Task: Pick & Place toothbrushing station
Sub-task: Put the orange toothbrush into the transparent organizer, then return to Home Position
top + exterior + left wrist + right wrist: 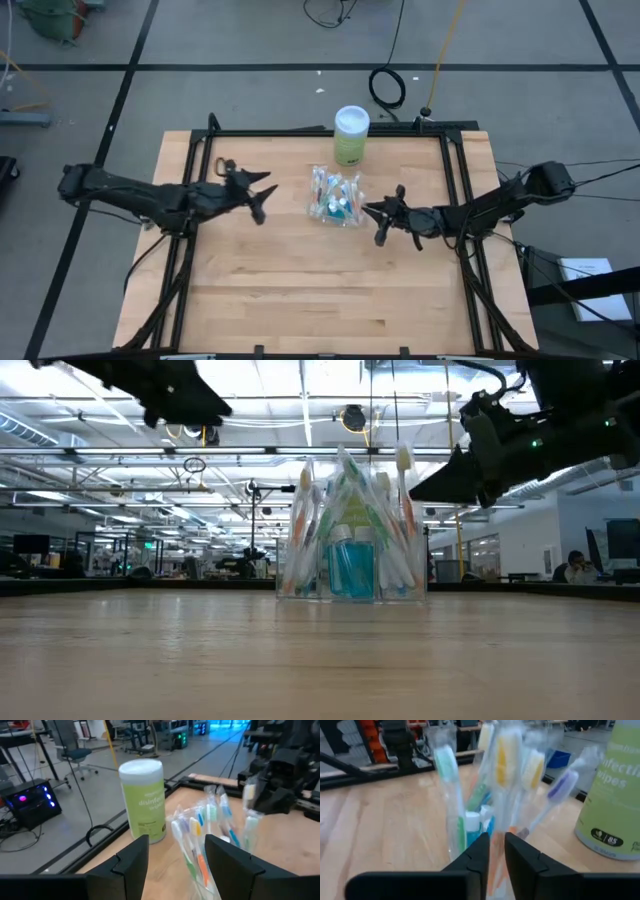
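Observation:
The toothbrushing station [335,197] is a small clear plastic holder that stands upright on its base at the table's middle. It holds several wrapped toothbrushes and a blue bottle [350,572]. My left gripper [265,197] is open, raised above the table a short way left of the station [210,835]. My right gripper [366,209] is at the station's right side at brush-head height. Its fingers are drawn together with only a thin slit between them. The handle of a wrapped toothbrush is between the fingertips.
A green canister with a white lid [351,135] stands upright at the table's far edge, just behind the station. It also shows in the left wrist view [144,802]. A black frame [300,131] runs along the table's far and side edges. Bare wood [320,290] lies toward the near edge.

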